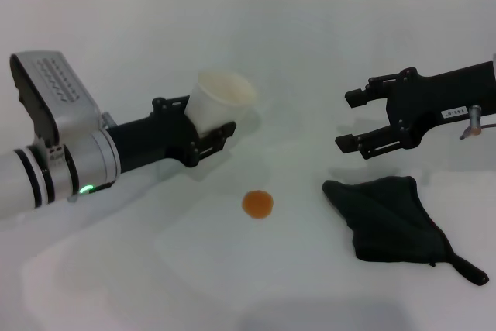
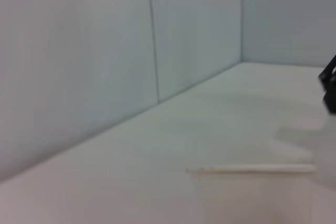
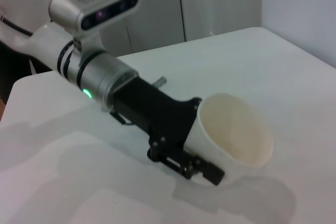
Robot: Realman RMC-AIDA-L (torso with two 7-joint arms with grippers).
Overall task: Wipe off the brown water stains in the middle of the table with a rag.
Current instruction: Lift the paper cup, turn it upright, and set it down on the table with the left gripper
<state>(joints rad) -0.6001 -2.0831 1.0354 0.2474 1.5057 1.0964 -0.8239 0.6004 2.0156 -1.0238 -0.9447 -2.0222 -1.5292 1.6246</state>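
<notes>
Wiping has not begun: the brown water stain (image 1: 257, 205) sits untouched at lower centre of the tabletop (image 1: 116, 277), the rag (image 1: 391, 218) lies loose lower right beneath the empty, wide-open right pincer (image 1: 350, 121), and the left pincer (image 1: 221, 131) clamps a paper cup (image 1: 219, 98).

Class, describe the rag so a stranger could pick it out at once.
On the white table, look below the right claw, to the right of the orange-brown stain. The rag lies flat there: black, soft, roughly triangular, with a thin tail.
</notes>
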